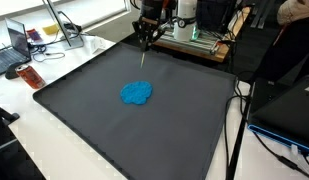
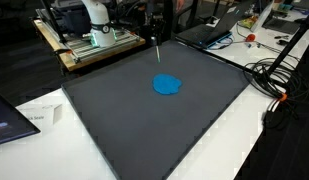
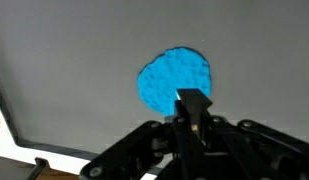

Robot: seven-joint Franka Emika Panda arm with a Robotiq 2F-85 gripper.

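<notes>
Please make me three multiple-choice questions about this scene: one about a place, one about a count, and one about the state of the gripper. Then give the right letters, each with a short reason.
1. Where does the blue lump lie?
A. on the dark mat, near its middle
B. on the floor
C. on a shelf

2. How many blue lumps are on the mat?
A. three
B. one
C. two

3. How is the gripper?
A. wide open
B. out of every view
C. shut, with a thin rod pointing down from it

Answers:
1 A: both exterior views show the lump resting on the mat.
2 B: only one blue lump shows in any view.
3 C: the jaws stand together, and the rod hangs below them.
</notes>
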